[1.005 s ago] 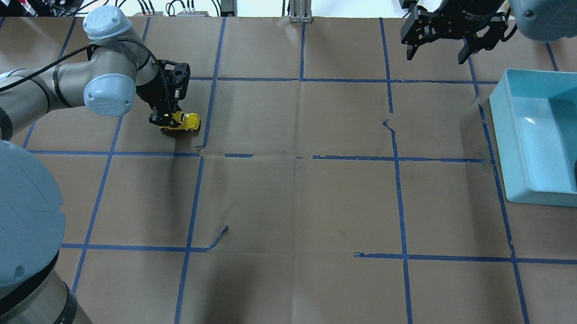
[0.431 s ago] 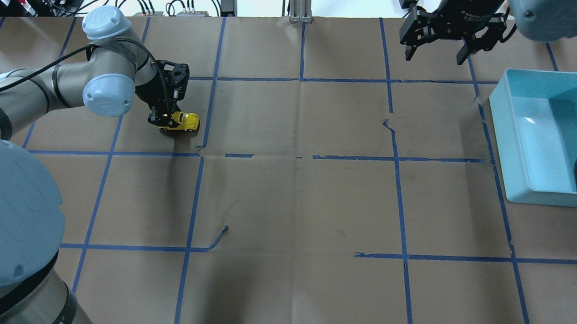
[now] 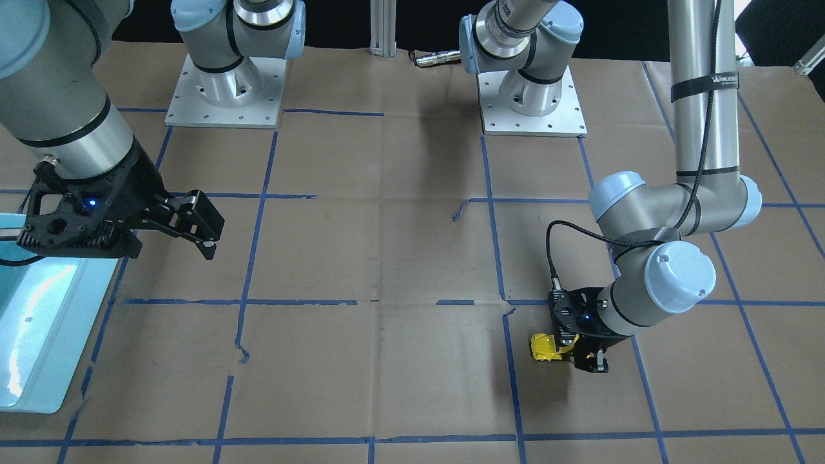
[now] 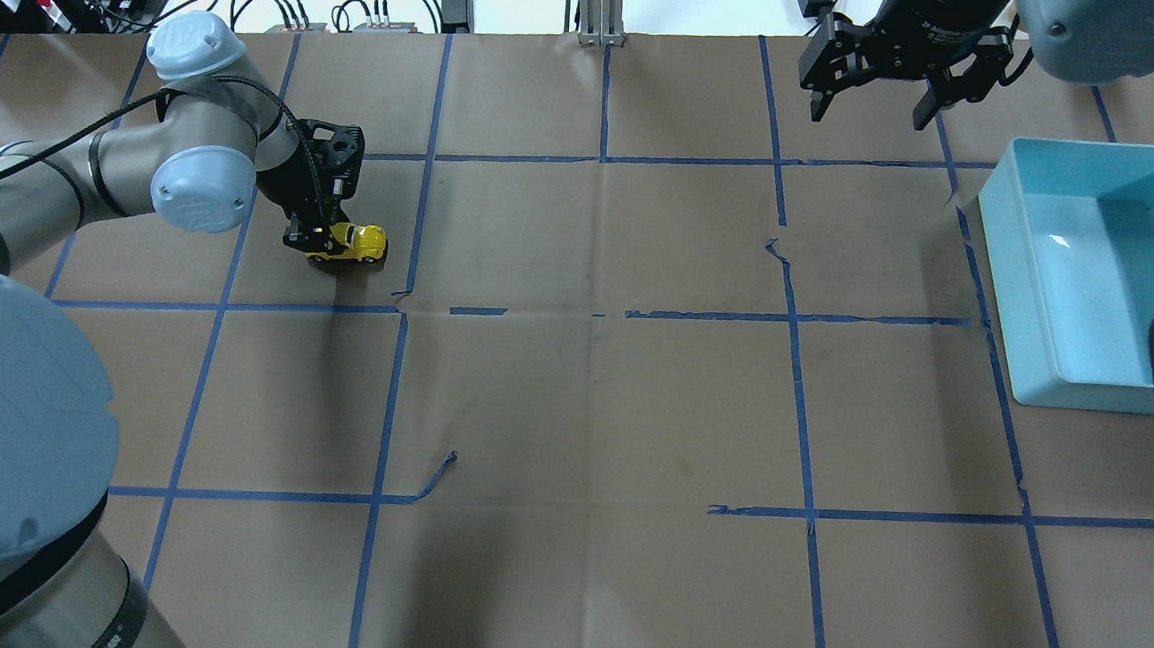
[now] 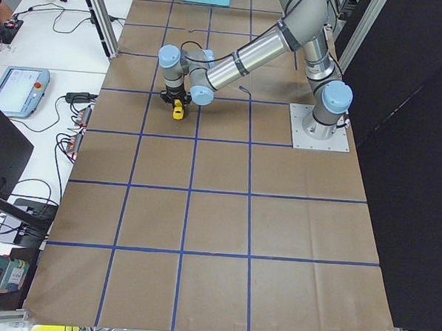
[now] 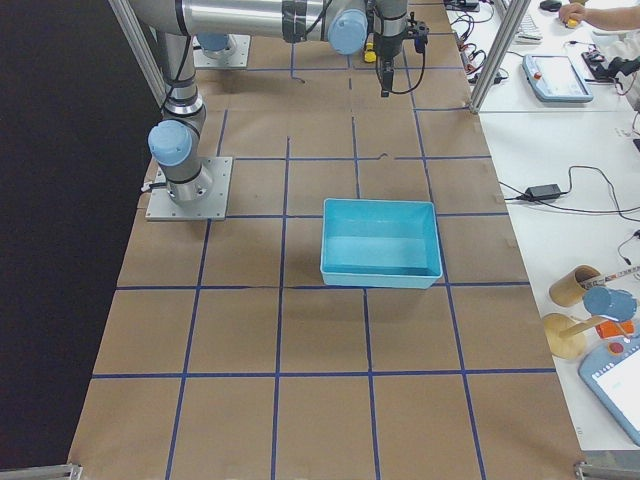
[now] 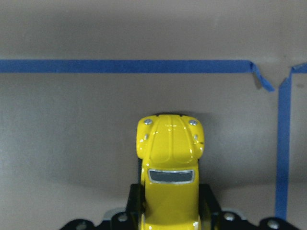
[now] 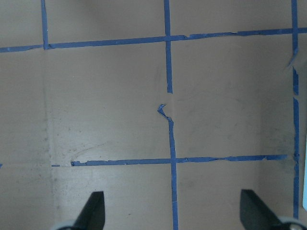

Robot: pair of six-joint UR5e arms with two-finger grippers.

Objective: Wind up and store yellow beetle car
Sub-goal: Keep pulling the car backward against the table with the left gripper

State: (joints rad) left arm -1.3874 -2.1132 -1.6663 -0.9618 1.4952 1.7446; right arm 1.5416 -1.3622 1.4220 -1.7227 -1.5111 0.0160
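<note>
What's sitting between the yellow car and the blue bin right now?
Nothing. The overhead view shows only bare taped paper between the yellow beetle car and the blue bin.

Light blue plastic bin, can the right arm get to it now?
Probably yes: the right tool hangs open and empty near the light blue plastic bin, nothing standing between them.

From my screens I count one tiny glossy bright-yellow beetle toy car (image 4: 357, 240), one light-blue rectangular plastic bin (image 4: 1104, 393), one brown paper-covered table (image 4: 591, 415) gridded in blue tape, and two black two-finger grippers, namely the left gripper (image 4: 314, 241) and the right gripper (image 4: 868, 113)
</note>
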